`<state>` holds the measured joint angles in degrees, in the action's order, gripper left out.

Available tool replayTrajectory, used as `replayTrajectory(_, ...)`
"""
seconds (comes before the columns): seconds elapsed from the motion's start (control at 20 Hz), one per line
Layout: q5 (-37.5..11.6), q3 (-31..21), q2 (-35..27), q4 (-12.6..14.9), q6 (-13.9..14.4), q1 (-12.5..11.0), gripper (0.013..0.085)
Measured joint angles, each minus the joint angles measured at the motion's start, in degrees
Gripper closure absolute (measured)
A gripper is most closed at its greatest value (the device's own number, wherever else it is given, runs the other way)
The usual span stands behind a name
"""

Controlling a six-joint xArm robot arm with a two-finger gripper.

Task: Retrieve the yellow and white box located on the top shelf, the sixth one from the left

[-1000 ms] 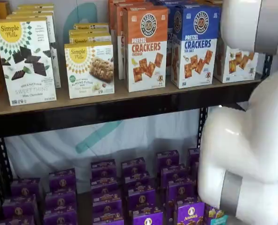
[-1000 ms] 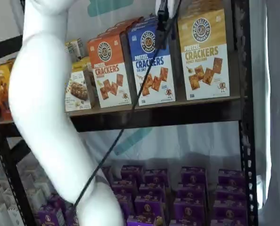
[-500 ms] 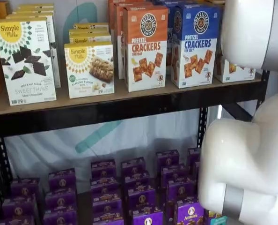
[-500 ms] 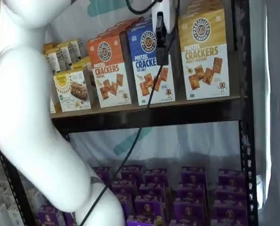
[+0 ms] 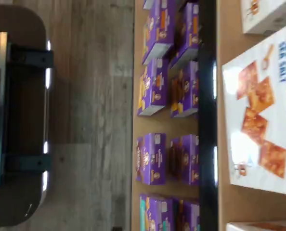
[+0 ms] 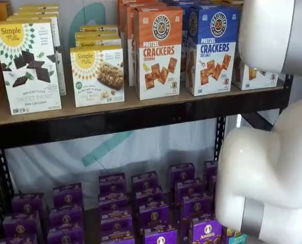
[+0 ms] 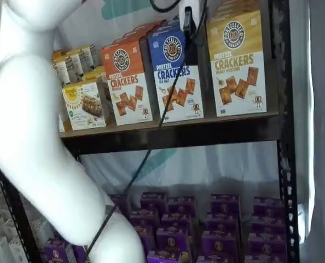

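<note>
The yellow and white box [image 7: 236, 60] stands at the right end of the top shelf [image 7: 206, 130], upright, next to a blue Pretzel Crackers carton [image 7: 176, 76]. In a shelf view only its white lower corner [image 6: 257, 76] shows behind the white arm [image 6: 273, 168]. My gripper [image 7: 187, 19] hangs from the view's top edge in front of the gap between the blue and yellow cartons, with a cable below it. Only its white body and one black finger show, so open or shut is unclear. It holds nothing.
Orange Pretzel Crackers cartons [image 6: 158, 53] and Simple Mills boxes [image 6: 96, 76] fill the shelf further left. Purple boxes [image 6: 151, 208] crowd the lower level. The wrist view shows the blue carton [image 5: 261, 120] close up, purple boxes [image 5: 155, 86] below, and a dark mount [image 5: 18, 120].
The gripper has risen towards the view's top edge in front of the blue and yellow cartons. The white arm has swung left and shifted a little.
</note>
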<state>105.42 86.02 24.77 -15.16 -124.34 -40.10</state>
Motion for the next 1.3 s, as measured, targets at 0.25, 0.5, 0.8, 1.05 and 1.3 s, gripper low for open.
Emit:
replayTrajectory(0.25, 3.6, 7.2, -4.2, -4.3, 0.9, -1.9, 0.0130)
replayTrajectory(0.5, 1.4, 6.6, -4.0, -11.2, 1.7, -4.4, 0.0130)
replayTrajectory(0.8, -7.2, 1.7, -1.9, -17.4, 0.8, -6.1, 0.0130)
replayTrajectory(1.05, -12.0, 1.1, -3.0, -18.3, -0.8, -6.2, 0.0130)
replayTrajectory(1.3, -13.9, 2.7, -5.4, -18.2, -1.4, -5.8, 0.0130)
